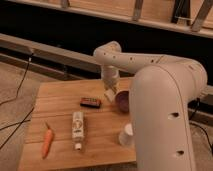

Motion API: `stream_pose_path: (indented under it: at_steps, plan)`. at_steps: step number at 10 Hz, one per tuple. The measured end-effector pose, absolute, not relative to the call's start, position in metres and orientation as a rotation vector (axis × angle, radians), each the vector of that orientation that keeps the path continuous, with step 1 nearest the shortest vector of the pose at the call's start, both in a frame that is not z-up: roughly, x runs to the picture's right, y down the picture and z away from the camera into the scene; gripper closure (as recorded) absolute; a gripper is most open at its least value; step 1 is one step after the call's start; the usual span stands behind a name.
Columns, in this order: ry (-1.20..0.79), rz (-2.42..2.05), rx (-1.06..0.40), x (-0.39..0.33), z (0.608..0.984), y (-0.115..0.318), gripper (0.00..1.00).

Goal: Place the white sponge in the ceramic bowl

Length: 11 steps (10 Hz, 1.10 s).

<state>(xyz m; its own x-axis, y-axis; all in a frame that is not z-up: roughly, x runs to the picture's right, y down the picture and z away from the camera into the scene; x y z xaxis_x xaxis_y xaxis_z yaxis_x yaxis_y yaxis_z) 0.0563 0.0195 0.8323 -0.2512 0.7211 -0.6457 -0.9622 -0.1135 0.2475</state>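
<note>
Colours on the light wooden desk (60,106)
The white sponge (109,95) sits in the white gripper (110,90) beside the maroon ceramic bowl (123,101); orange carrot (46,142), white bottle (77,131).

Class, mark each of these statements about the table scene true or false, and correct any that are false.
1. The carrot lies near the front left corner of the wooden table. True.
2. The white sponge lies inside the ceramic bowl. False: the gripper is shut on it, just left of the bowl.
3. The white bottle stands upright. False: it lies flat on the table.
4. The paper cup stands nearer the camera than the bowl. True.
</note>
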Motion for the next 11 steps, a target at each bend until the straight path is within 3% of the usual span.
stream_pose_path:
  at_steps: [9, 10, 11]
  plan:
    - [0.966, 1.709, -0.442, 0.111, 0.863, 0.061, 1.00]
    - [0.992, 1.704, -0.439, 0.116, 0.866, 0.065, 0.98]
    - [1.022, 1.696, -0.431, 0.121, 0.869, 0.069, 0.88]
